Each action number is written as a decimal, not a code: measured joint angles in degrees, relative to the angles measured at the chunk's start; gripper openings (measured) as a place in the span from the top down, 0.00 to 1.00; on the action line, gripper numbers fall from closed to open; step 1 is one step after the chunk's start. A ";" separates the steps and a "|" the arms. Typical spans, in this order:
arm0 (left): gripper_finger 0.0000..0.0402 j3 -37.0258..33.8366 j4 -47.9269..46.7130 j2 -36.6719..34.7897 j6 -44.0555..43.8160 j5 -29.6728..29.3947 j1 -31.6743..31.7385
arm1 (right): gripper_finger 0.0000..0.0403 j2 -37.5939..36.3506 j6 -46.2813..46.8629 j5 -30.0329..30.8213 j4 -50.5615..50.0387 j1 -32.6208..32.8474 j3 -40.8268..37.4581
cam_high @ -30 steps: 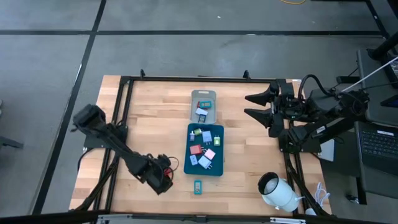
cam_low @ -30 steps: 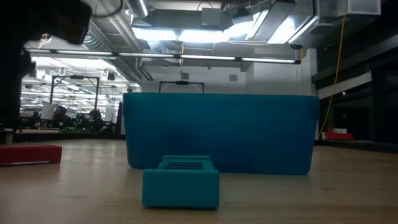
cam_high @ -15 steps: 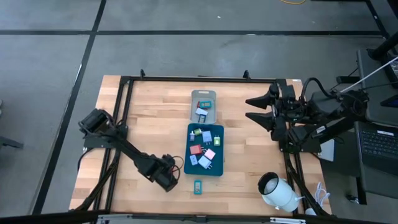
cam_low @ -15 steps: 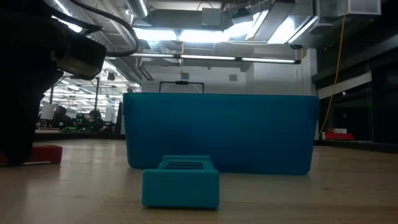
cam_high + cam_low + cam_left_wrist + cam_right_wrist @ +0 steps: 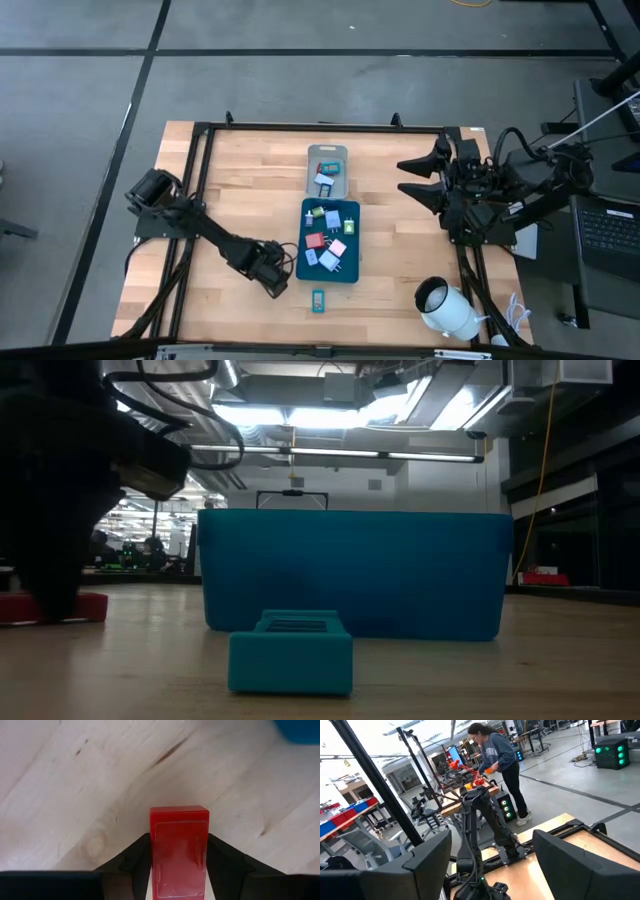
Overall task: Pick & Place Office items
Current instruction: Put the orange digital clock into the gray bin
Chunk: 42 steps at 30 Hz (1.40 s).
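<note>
Reaching low across the pale wooden table (image 5: 240, 190), the left gripper (image 5: 178, 857) sits just left of the dark-teal rectangular tray (image 5: 303, 268), its fingers (image 5: 135, 857) closed against both sides of a glossy red rectangular block (image 5: 179, 851) lying flat on the wood. The right gripper (image 5: 412, 175) waits spread wide above the table's right side. Beyond, a person works in an open workshop. A small teal block (image 5: 318, 300) lies before the tray.

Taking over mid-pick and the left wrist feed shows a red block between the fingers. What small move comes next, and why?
Probably finish closing the left gripper before lifting. Its fingers flank the small red rectangular block, which lies flat on the wooden table beside the dark-teal rectangular tray; a firm grip is not yet evident.
</note>
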 joint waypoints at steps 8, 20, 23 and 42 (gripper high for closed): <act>0.63 -0.95 -3.86 -7.46 12.01 -12.98 7.37 | 0.30 0.00 -0.02 0.42 1.15 0.22 -0.01; 0.62 -0.58 13.01 -23.15 51.65 -7.44 40.31 | 0.30 0.07 -1.40 -0.20 3.60 0.22 0.01; 0.62 0.88 17.70 -20.99 55.82 -2.10 47.12 | 0.30 0.36 -1.56 -0.19 3.64 0.22 -0.01; 0.55 15.71 20.07 -0.52 69.62 11.61 52.51 | 0.30 0.83 -1.36 2.42 3.81 0.22 -0.01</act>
